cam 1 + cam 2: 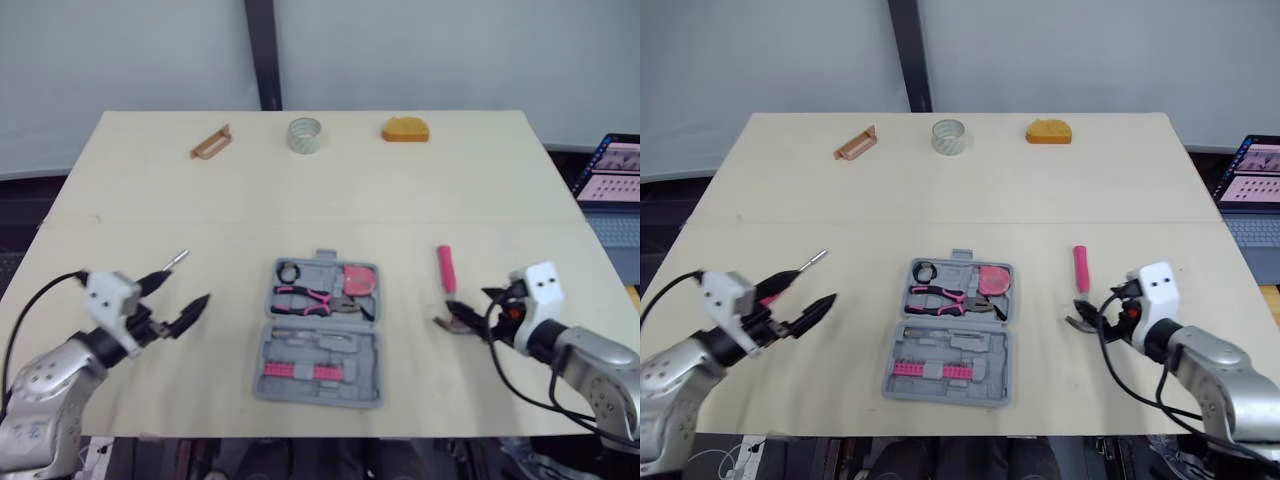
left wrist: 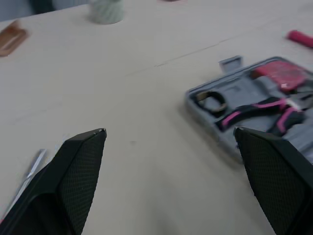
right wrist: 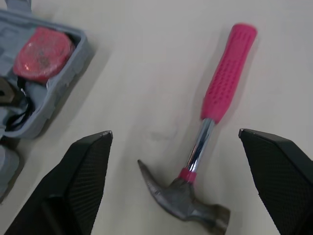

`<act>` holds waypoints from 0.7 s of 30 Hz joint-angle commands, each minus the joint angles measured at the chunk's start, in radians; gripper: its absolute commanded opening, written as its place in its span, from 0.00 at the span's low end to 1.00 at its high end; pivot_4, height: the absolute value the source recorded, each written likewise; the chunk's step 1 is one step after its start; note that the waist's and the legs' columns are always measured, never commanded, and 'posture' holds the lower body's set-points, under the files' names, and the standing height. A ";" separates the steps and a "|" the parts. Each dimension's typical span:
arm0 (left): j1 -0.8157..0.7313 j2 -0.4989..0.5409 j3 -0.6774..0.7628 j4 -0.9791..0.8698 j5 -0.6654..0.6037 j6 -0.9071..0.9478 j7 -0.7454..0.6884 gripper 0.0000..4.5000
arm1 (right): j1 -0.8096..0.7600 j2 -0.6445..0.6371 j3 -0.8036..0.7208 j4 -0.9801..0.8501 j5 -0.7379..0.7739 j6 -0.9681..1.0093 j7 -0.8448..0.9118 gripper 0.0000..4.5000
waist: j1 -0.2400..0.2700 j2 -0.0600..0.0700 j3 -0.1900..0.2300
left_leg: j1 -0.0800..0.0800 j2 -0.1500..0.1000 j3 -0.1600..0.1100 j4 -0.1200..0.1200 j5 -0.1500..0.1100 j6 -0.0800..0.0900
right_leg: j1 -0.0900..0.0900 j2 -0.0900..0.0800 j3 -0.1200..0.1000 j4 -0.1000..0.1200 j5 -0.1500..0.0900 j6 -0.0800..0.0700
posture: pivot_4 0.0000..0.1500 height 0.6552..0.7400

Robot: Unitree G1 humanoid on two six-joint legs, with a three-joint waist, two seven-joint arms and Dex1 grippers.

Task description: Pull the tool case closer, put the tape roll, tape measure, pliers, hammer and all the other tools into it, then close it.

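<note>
The grey tool case [image 1: 268, 362] lies open at the table's front middle. In it are pink-handled pliers [image 1: 310, 297], a pink round tool [image 1: 358, 280], a small black ring [image 1: 290, 271] and a row of bits. A pink-handled hammer [image 3: 220, 93] lies to the right of the case. My right gripper [image 1: 456, 318] stands open over its steel head [image 3: 188, 203]. My left gripper [image 1: 185, 290] is open left of the case, nothing between its fingers. A screwdriver [image 1: 812, 260] lies beside it. A pale tape roll [image 1: 305, 134] sits at the back.
A brown flat tool [image 1: 211, 141] lies at the back left and an orange rounded object [image 1: 405, 129] at the back right. A laptop [image 1: 612, 170] stands beyond the table's right edge. Bare tabletop [image 1: 320, 200] stretches between the case and the back row.
</note>
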 commanded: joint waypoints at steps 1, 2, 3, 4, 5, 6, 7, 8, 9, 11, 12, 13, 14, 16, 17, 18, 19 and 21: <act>-0.073 0.026 -0.098 -0.055 -0.005 0.004 -0.083 1.00 | -0.057 0.035 0.011 -0.075 -0.013 0.111 -0.119 0.61 | -0.007 0.000 0.000 | 0.000 0.000 0.000 0.000 0.000 0.000 | 0.000 0.000 0.000 0.001 0.000 0.000 | 1.00 1.00; -0.099 0.028 -0.126 -0.061 -0.008 0.008 -0.102 1.00 | -0.074 0.050 0.006 -0.077 -0.017 0.143 -0.150 0.61 | -0.009 0.000 0.000 | 0.000 0.000 0.000 0.001 0.000 0.000 | 0.000 0.000 0.000 0.002 0.000 0.000 | 1.00 1.00; -0.123 0.030 -0.150 -0.063 -0.006 0.009 -0.117 1.00 | -0.089 0.062 0.000 -0.075 -0.025 0.171 -0.178 0.61 | -0.009 0.000 0.000 | 0.000 0.000 0.000 0.001 0.000 0.000 | 0.000 0.000 0.000 0.002 0.000 0.000 | 1.00 1.00; -0.148 0.029 -0.175 -0.062 0.002 0.004 -0.131 1.00 | -0.099 0.067 -0.002 -0.073 -0.034 0.185 -0.196 0.61 | -0.009 0.000 0.000 | 0.000 0.000 0.000 0.001 0.000 0.000 | 0.000 0.000 0.000 0.002 0.000 0.000 | 1.00 1.00; -0.171 0.027 -0.198 -0.060 0.013 -0.004 -0.142 1.00 | -0.108 0.073 -0.004 -0.071 -0.044 0.199 -0.214 0.61 | -0.009 0.000 0.000 | 0.000 0.000 0.000 0.001 0.000 0.000 | 0.000 0.000 0.000 0.003 0.000 0.000 | 1.00 1.00; -0.194 0.023 -0.218 -0.057 0.020 -0.012 -0.151 1.00 | -0.117 0.080 -0.006 -0.066 -0.054 0.209 -0.233 0.61 | -0.009 0.000 0.000 | 0.000 0.000 0.000 0.001 0.000 0.000 | -0.001 0.000 0.000 0.003 0.000 0.000 | 1.00 1.00; -0.214 0.016 -0.233 -0.052 0.024 -0.017 -0.157 1.00 | -0.126 0.087 -0.008 -0.056 -0.062 0.223 -0.249 0.61 | -0.009 0.000 0.000 | 0.000 0.000 0.000 0.000 0.000 0.000 | -0.001 0.000 0.000 0.003 0.000 0.000 | 1.00 1.00; -0.232 0.010 -0.247 -0.049 0.026 -0.021 -0.162 1.00 | -0.133 0.096 -0.009 -0.041 -0.074 0.234 -0.268 0.61 | -0.009 0.000 0.000 | 0.000 0.000 0.000 0.000 0.000 0.000 | -0.002 0.000 0.000 0.003 0.000 0.000 | 1.00 1.00; -0.246 0.006 -0.260 -0.047 0.029 -0.024 -0.167 1.00 | -0.142 0.107 -0.011 -0.024 -0.087 0.235 -0.287 0.61 | -0.009 0.000 0.000 | 0.000 0.000 0.000 0.001 0.000 0.000 | -0.002 0.000 0.000 0.004 0.000 0.000 | 1.00 1.00; -0.266 -0.001 -0.282 -0.046 0.036 -0.032 -0.177 1.00 | -0.158 0.128 -0.009 -0.005 -0.102 0.242 -0.307 0.61 | -0.009 0.000 0.000 | 0.000 0.000 0.000 0.001 0.000 0.000 | -0.002 0.001 0.000 0.004 0.000 0.000 | 1.00 1.00; -0.272 -0.004 -0.288 -0.046 0.036 -0.034 -0.180 1.00 | -0.166 0.140 -0.008 0.000 -0.104 0.243 -0.313 0.61 | -0.010 0.000 0.000 | 0.000 0.000 0.000 0.001 0.000 0.000 | -0.002 0.000 0.000 0.004 0.000 0.000 | 1.00 1.00; -0.278 -0.008 -0.296 -0.047 0.038 -0.037 -0.183 1.00 | -0.173 0.150 -0.005 0.004 -0.107 0.245 -0.318 0.61 | -0.010 0.000 0.000 | 0.000 0.000 0.001 0.001 0.000 0.000 | -0.002 0.001 0.000 0.005 0.000 0.000 | 1.00 1.00; -0.282 -0.012 -0.303 -0.047 0.040 -0.041 -0.186 1.00 | -0.179 0.159 -0.001 0.008 -0.112 0.246 -0.322 0.61 | -0.011 0.000 0.000 | 0.000 0.000 0.000 0.001 0.000 0.000 | -0.003 0.001 0.000 0.005 0.000 0.000 | 1.00 1.00; -0.288 -0.018 -0.315 -0.047 0.046 -0.046 -0.187 1.00 | -0.187 0.172 0.007 0.016 -0.121 0.247 -0.327 0.61 | -0.012 0.000 0.000 | 0.000 0.000 0.001 0.001 0.000 0.000 | -0.004 0.001 0.001 0.006 0.000 0.000 | 1.00 1.00; -0.291 -0.023 -0.321 -0.047 0.049 -0.047 -0.187 1.00 | -0.190 0.183 0.007 0.025 -0.128 0.246 -0.335 0.61 | -0.012 0.000 0.000 | 0.000 0.000 0.001 0.001 0.000 0.000 | -0.004 0.001 0.001 0.006 0.000 0.000 | 1.00 1.00; -0.294 -0.027 -0.326 -0.047 0.052 -0.047 -0.186 1.00 | -0.192 0.190 0.010 0.034 -0.135 0.241 -0.339 0.61 | -0.012 0.000 0.000 | 0.000 0.000 0.001 0.001 0.000 0.000 | -0.004 0.001 0.001 0.006 0.000 0.000 | 1.00 1.00; -0.297 -0.030 -0.328 -0.048 0.054 -0.046 -0.184 1.00 | -0.192 0.196 0.012 0.041 -0.142 0.235 -0.341 0.61 | -0.012 0.000 0.000 | 0.000 0.000 0.001 0.001 0.000 0.000 | -0.004 0.001 0.001 0.006 0.000 0.000 | 1.00 1.00; -0.301 -0.034 -0.330 -0.049 0.055 -0.044 -0.181 1.00 | -0.188 0.206 0.013 0.052 -0.150 0.229 -0.341 0.61 | -0.012 0.000 0.000 | 0.000 0.000 0.002 0.001 0.000 0.000 | -0.004 0.001 0.001 0.006 0.000 0.000 | 1.00 1.00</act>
